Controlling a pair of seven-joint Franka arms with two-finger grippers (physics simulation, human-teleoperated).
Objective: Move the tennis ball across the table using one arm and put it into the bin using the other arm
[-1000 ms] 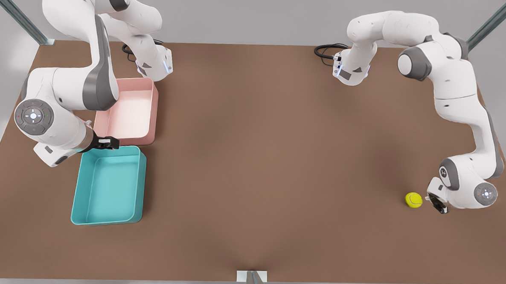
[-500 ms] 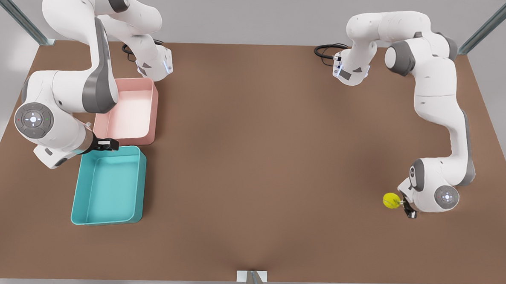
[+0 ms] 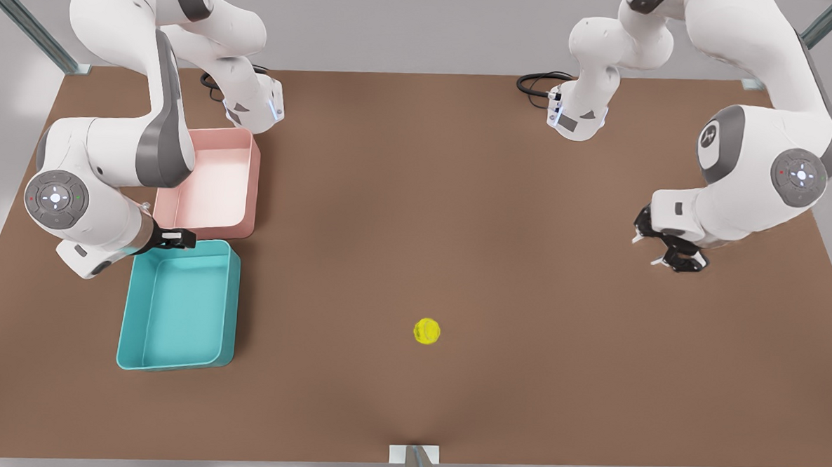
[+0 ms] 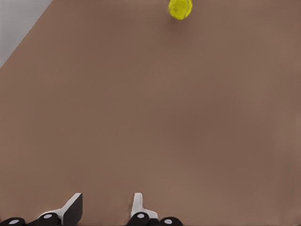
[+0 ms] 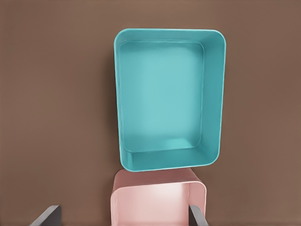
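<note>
1. Front view shows the tennis ball [image 3: 426,331] lying loose on the bare desk [image 3: 460,193], roughly midway between the teal bin [image 3: 178,305] and the left end effector [image 3: 668,248]; half a second ago it was touching that end effector far from the bin, on the front view's right.
2. The left end effector has since lifted and pulled away from the ball. Its fingers stand apart and hold nothing; in the left wrist view its fingertips [image 4: 74,207] frame bare desk, with the ball [image 4: 180,8] well ahead of them.
3. My reading: the push across the desk is done or nearly so, and the ball may be rolling on toward the bin, though one frame cannot settle that.
4. The right end effector [image 3: 170,237] waits just above the bin's far rim, beside the pink tray [image 3: 214,182]. Its wrist view looks down into the empty bin [image 5: 169,99] with its fingers [image 5: 47,216] spread wide and holding nothing.
5. The ball is well apart from the right end effector, on the bin's open side, so a reach past the bin seems the next need.
</note>
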